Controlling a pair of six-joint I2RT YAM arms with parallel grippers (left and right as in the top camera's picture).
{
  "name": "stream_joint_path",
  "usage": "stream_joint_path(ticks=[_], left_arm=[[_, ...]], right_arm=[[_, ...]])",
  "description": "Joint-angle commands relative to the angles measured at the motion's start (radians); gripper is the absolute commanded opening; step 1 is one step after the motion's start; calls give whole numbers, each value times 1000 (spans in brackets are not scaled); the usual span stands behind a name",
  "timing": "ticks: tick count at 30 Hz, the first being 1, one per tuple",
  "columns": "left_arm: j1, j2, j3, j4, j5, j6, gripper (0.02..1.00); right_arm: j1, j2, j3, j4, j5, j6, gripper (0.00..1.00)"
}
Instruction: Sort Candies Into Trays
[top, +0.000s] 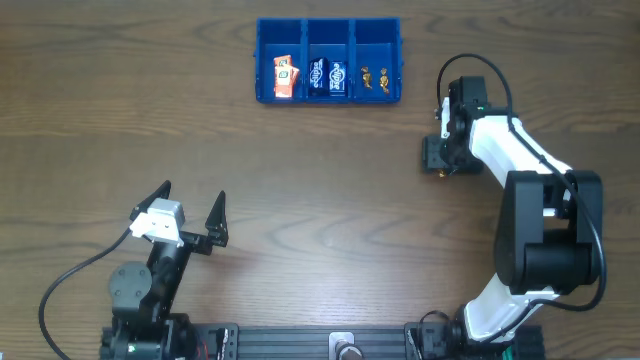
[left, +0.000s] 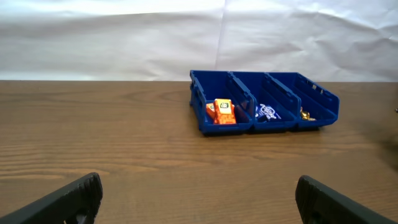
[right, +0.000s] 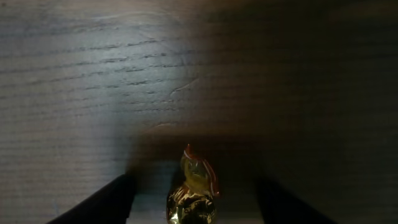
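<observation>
Gold candy (right: 192, 200) lies lengthwise between the spread right claw (right: 194, 185), twisted end seemingly pointing away from it.

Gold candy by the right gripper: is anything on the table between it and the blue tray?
Nothing visible does. Only bare table lies between the gold candy and the tray, and its nearest compartment already holds gold candies. The right gripper straddles the candy, fingers open.

a lab setup: wooden table (left: 93, 137), white backdrop (left: 112, 37).
</observation>
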Motion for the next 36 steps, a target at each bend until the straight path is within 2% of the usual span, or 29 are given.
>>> stream_joint_path(ticks=[1,6,11,15,22,30,36], left_arm=[[-3,-6,-20,-32,14,14,998],[-3,-6,-20,-32,13,14,998],[-3,-6,-20,-32,14,14,998],[-3,-6,-20,-32,14,14,998],[-3,-6,-20,-32,14,14,998],[-3,-6,-20,-32,14,14,998],[-3,-6,-20,-32,14,14,996]], right_arm=[[-8,26,-4,-2,-4,-4,478],[-8,26,-4,-8,-4,-4,235],[-8,26,-4,-10,-4,-1,163],[-8,26,-4,-14,-5,-1,49],[14,-63,24,-71,-37,10,38],[153,-392,126,-105,-36,125,36],[248,-348,397,-174,78,153,36]])
